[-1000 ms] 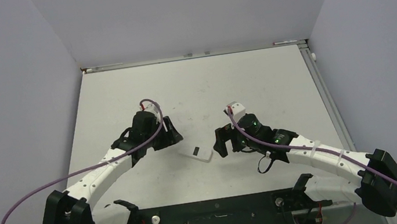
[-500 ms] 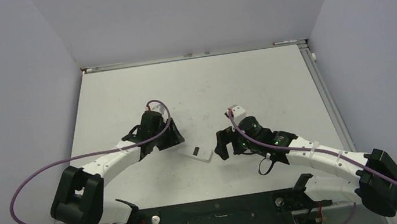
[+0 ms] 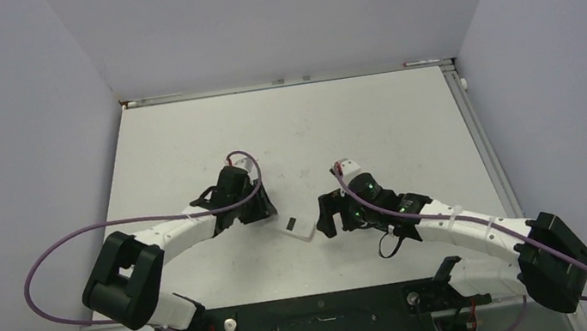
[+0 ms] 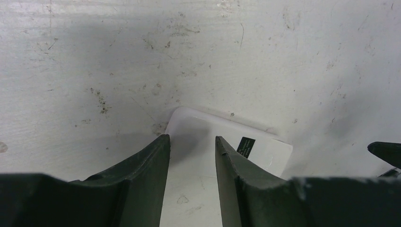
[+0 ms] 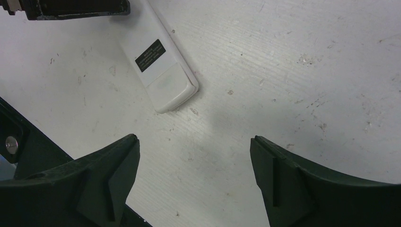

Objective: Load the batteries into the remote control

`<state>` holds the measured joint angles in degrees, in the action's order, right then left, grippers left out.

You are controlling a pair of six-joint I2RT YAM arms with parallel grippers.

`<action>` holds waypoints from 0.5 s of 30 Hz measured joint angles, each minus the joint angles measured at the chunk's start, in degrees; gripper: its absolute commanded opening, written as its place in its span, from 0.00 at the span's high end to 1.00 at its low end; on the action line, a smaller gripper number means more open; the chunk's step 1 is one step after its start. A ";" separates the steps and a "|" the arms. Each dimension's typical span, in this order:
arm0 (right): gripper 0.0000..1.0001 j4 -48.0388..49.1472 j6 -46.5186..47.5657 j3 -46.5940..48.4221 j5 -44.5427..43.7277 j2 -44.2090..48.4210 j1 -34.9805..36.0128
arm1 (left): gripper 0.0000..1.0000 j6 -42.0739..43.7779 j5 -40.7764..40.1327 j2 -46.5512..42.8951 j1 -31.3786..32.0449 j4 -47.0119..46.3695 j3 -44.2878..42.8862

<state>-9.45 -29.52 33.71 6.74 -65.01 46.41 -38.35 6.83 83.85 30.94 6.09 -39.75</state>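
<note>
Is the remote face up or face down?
Face down: the small white rectangular remote control shows its plain back with a black label, no buttons.

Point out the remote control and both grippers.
remote control [image 5: 164,79], right wrist view, white back beside its dark label.
left gripper [image 4: 191,138], left wrist view, midway between fingertips.
right gripper [image 5: 195,138], right wrist view, midway between fingertips.

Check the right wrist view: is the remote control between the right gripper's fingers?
No, the remote control lies on the table ahead of the wide-open right gripper, not inside it.
</note>
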 measured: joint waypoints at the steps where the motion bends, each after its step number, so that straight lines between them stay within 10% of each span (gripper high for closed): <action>1: 0.15 0.00 -0.15 0.00 0.09 -0.26 0.00 | 0.64 0.00 -0.07 0.00 0.09 -0.17 0.17; 15: 0.31 0.26 -2.29 0.00 0.37 -3.82 0.02 | 0.67 -0.28 0.07 -3.39 2.23 -0.76 4.42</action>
<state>-9.19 -31.81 33.71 7.11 -68.84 46.44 -38.63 6.90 80.47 33.17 5.32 -35.33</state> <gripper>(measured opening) 0.738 0.340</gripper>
